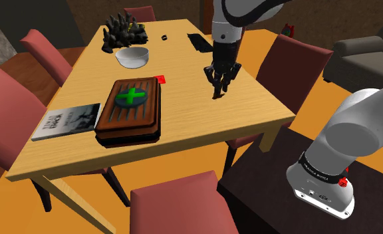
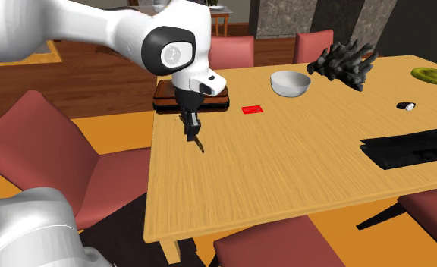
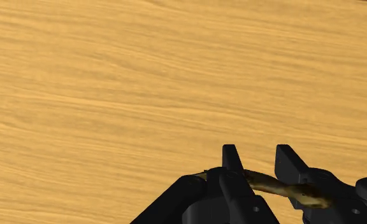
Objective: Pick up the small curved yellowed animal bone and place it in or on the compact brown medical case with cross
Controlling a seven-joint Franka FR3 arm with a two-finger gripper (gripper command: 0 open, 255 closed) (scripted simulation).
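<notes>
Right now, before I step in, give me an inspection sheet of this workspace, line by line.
Surface: light wooden table, flat.
Job's things: small curved yellowed bone clasped in the black two-finger pincer; compact brown case with green cross lying flat beside a grey book.
Clutter: white bowl, black spiky object, small red card, flat black slab.
Pincer: shut on the bone, over bare table.
Cables: nothing seen.
Surroundings: dark red chairs, grey sofa.

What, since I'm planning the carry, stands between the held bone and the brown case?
Nothing visible: bare table lies between the gripper holding the bone and the case; a red item sits aside by its corner.
</notes>
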